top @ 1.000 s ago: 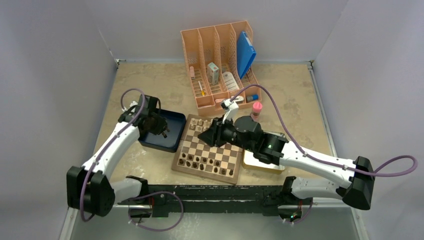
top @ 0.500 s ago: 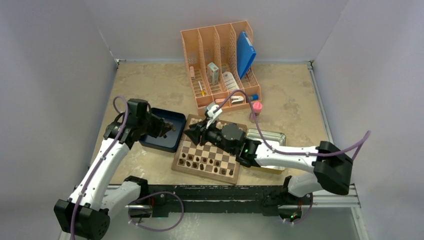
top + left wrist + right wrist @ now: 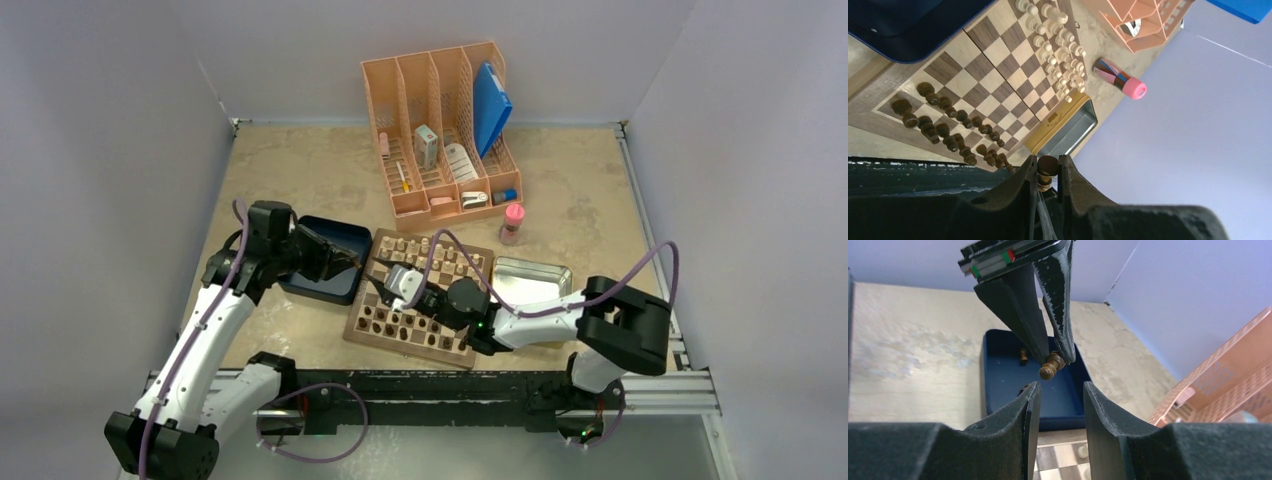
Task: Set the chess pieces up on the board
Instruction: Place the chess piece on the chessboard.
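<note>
Over the tray's (image 3: 330, 232) edge beside the board (image 3: 353, 328), left gripper (image 3: 1048, 167) pinches a dark pawn (image 3: 1052, 366); right gripper (image 3: 1058, 395) gapes empty, facing it. Looks like a handoff, so grab the pawn's head squarely before the left lets go.

Bright, even diffuse light from above; shadows soft. Tin (image 3: 527, 278) glares slightly. Top view sharp; wrist views blur the near fingers (image 3: 1008, 440).

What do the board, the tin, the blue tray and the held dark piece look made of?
Board: wood, matte, grain visible in light and dark checks.
Tin: metal, shiny reflective inside, gold-coloured outer wall.
Blue tray: likely plastic, smooth even colour, rounded corners; painted metal possible.
Dark piece: looks like turned wood, slight sheen.
</note>
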